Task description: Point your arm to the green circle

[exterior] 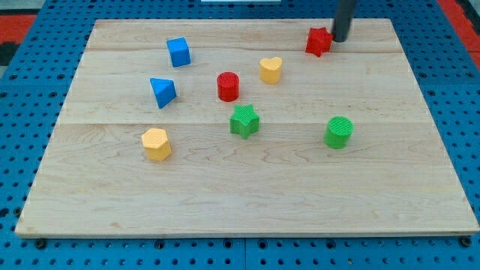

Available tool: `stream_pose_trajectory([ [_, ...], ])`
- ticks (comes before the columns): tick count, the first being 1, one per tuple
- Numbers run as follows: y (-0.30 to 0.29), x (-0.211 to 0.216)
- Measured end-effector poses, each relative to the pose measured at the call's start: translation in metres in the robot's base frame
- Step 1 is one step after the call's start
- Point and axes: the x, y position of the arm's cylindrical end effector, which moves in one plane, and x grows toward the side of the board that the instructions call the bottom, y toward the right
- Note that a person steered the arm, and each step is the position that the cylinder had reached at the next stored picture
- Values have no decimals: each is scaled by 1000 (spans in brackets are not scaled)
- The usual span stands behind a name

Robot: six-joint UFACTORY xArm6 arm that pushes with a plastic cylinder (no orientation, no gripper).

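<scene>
The green circle (339,132) is a green cylinder standing at the view's right, a little below the board's middle height. My tip (340,40) is at the view's top right, just to the right of the red star (318,41) and nearly touching it. The tip is far above the green circle, almost straight up the view from it. The rod runs out of the view at the top.
On the wooden board (247,202) also lie a green star (244,121), a red cylinder (228,86), a yellow heart (271,70), a blue cube (178,52), a blue triangle (162,91) and a yellow hexagon (157,144). Blue pegboard (457,112) surrounds the board.
</scene>
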Motion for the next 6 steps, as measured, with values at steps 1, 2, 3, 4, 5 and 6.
stream_pose_trajectory([
  [1, 74, 96],
  [2, 91, 218],
  [3, 48, 270],
  [4, -13, 248],
  [5, -40, 203],
  [6, -30, 262],
])
